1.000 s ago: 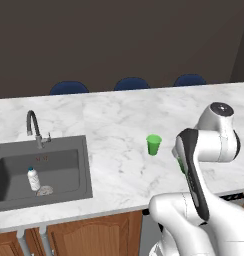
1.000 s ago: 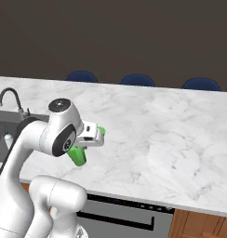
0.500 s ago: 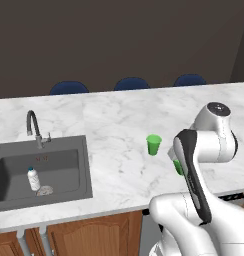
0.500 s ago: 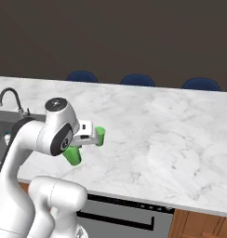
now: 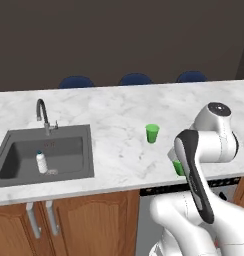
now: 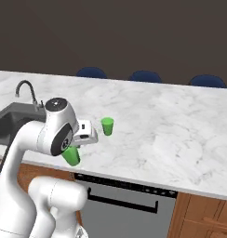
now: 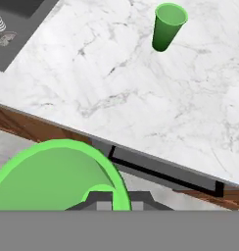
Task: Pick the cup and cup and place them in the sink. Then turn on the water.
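Hand view puts the nearest thing at lower left: the wide rim of a held cup (image 7: 60,174), bright green, with the fingers (image 7: 114,200) closed on its wall at the bottom edge. Gripping the rim side-on leaves the cup's mouth facing the camera, which is why it looms so large. In the right base view this cup (image 6: 71,155) hangs at left centre, below the gripper (image 6: 80,139) and out past the front edge of the bench (image 6: 180,139), lifted clear so it can travel without scraping the marble.

Farther out, the second cup (image 5: 152,133) stands upright on the bench at the middle of the left base view, well apart from the held one and not yet dealt with.

Farthest, at the left of that view, the sink (image 5: 14,172) sits recessed in the marble, its curved tap (image 5: 42,115) at the back rim. A small white bottle (image 5: 41,162) stands inside the basin. Judging by this, the carry to the sink is the step in hand, and the tap is untouched.
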You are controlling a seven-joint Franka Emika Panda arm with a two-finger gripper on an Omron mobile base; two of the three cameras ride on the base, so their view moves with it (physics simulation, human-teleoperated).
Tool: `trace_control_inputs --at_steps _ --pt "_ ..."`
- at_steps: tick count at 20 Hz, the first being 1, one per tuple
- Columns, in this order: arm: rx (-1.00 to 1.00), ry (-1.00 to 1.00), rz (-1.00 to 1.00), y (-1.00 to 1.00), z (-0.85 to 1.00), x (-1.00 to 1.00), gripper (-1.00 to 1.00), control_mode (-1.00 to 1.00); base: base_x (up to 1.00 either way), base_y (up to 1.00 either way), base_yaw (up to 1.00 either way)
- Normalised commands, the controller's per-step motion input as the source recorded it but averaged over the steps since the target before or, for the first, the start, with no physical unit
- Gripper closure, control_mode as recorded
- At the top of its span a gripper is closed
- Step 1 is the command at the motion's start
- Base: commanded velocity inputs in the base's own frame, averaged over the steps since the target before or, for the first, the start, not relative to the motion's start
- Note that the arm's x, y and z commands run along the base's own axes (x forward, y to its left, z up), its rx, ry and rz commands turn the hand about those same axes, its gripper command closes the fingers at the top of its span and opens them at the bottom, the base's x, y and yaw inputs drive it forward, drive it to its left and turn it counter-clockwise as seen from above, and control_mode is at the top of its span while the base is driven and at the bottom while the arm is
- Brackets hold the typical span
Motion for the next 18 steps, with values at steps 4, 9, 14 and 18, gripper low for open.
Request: trace_control_inputs --at_steps 4,9,14,18 --pt "0.00 0.00 0.00 0.00 0.00 0.00 1.00 1.00 -0.67 0.04 0.12" --pt "0.00 0.00 0.00 0.00 0.00 0.00 1.00 1.00 -0.17 0.43 0.06" --pt "0.00 0.00 0.00 0.00 0.00 0.00 1.00 1.00 0.02 0.80 0.04" --pt "0.00 0.00 0.00 0.00 0.00 0.00 1.00 1.00 0.07 0.76 0.01"
